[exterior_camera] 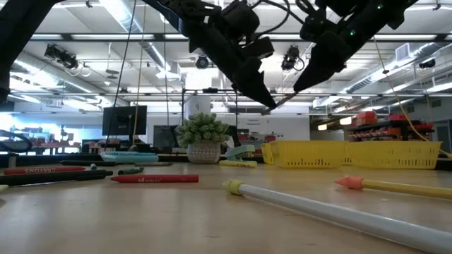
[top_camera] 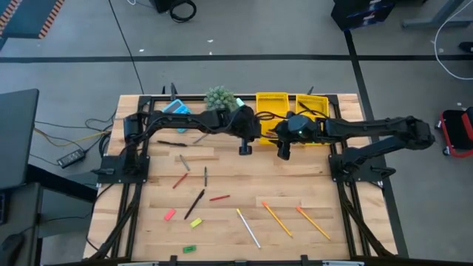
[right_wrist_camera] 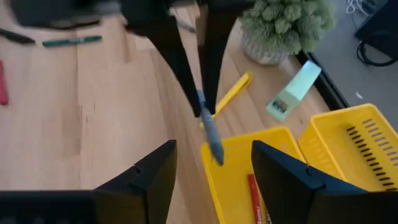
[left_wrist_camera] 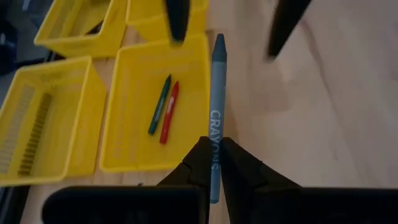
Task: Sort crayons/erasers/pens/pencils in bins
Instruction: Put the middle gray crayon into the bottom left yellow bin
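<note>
- Grey-blue crayon point(left_wrist_camera: 217, 106), printed "CRAYONS", is clamped between the fingers of the left gripper point(left_wrist_camera: 214, 163) and is held in the air just beside the rim of a yellow bin point(left_wrist_camera: 134, 163).
- Inside that bin a green crayon point(left_wrist_camera: 160, 104) and a red crayon point(left_wrist_camera: 169, 112) are seen lying side by side.
- Three more yellow bins point(left_wrist_camera: 46, 124) are grouped touching or just beside that bin.
- Facing the left gripper across the held crayon, the right gripper point(right_wrist_camera: 211, 168) is seen with its fingers spread wide apart and nothing between them.
- Farther from the bins, pencils point(top_camera: 276, 219), erasers point(top_camera: 170, 215), pens point(top_camera: 194, 203) and another red crayon point(top_camera: 219, 198) are scattered over the wooden table point(top_camera: 244, 177).
- Beside the bins, a small potted plant point(top_camera: 220, 97) is set at the table's far edge.
</note>
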Available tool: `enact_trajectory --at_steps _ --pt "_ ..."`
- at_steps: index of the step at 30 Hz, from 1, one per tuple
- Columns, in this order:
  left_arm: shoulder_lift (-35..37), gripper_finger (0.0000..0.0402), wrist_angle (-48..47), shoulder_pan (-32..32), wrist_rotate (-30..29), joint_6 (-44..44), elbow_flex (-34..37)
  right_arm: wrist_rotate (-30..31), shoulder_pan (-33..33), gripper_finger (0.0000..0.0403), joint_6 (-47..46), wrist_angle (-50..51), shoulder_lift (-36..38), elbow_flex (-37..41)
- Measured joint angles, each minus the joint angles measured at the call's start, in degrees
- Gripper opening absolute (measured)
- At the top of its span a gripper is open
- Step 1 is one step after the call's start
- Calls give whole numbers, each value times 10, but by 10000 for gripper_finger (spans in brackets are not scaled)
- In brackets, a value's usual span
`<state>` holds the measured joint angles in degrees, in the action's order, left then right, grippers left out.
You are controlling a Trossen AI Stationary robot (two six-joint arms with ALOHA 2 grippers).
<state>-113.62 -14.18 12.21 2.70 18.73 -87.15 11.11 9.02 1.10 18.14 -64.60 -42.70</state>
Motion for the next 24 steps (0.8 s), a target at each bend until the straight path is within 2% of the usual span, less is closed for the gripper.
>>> enact_trajectory --at_steps 7,13,24 --pt "0 40 9 -12 0 0 0 0 11 213 1 -2 -29 0" --pt "0 28 5 -12 0 0 0 2 11 213 0 -10 -29 0" --pt "0 34 5 -11 -1 -1 0 1 10 211 0 -16 -29 0"
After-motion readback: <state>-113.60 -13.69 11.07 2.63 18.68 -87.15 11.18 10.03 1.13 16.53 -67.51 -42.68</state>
